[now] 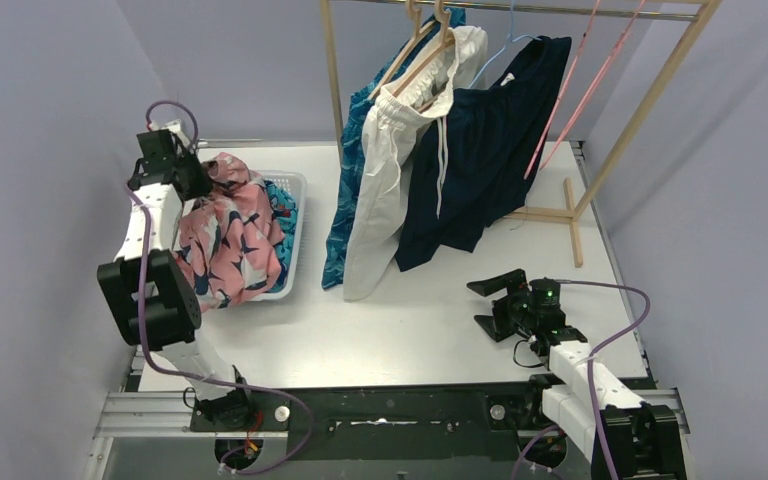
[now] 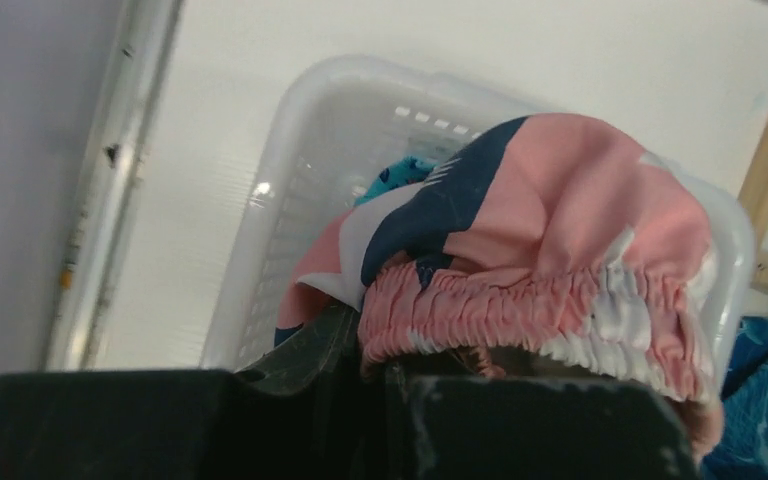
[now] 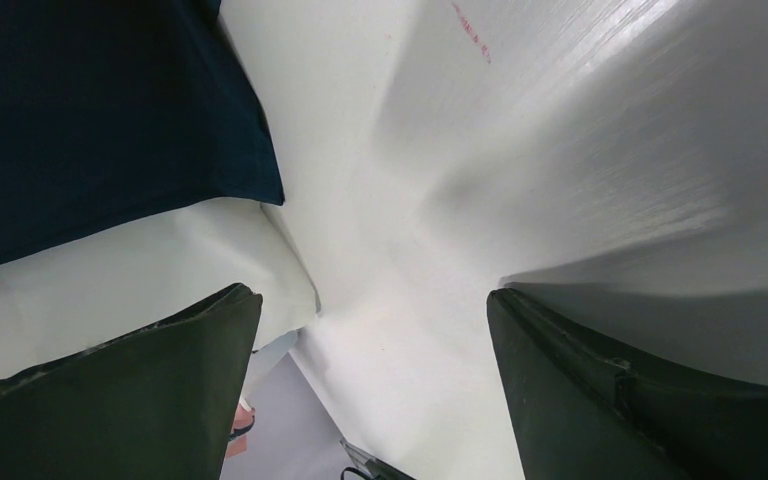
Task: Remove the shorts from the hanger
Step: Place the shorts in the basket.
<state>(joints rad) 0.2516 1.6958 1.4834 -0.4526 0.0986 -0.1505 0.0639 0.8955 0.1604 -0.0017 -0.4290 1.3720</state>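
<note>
My left gripper (image 1: 198, 182) is shut on the waistband of the pink-and-navy floral shorts (image 1: 228, 240), which drape over the white basket (image 1: 295, 240). In the left wrist view the gathered waistband (image 2: 520, 310) sits at my jaws above the basket (image 2: 260, 200). The teal cartoon-print shorts (image 1: 282, 205) lie in the basket. The blue leaf-pattern shorts (image 1: 345, 200), the white drawstring shorts (image 1: 390, 170) and the plain navy shorts (image 1: 490, 150) hang on hangers from the rack. My right gripper (image 1: 495, 302) is open and empty low over the table, below the navy shorts (image 3: 90, 120) and the white shorts (image 3: 110, 290).
The wooden rack (image 1: 650, 110) stands at the back right, its foot (image 1: 572, 222) on the table. Two empty pink hangers (image 1: 580, 80) and a light blue hanger (image 1: 505, 45) hang on its rail. Purple walls close in on both sides.
</note>
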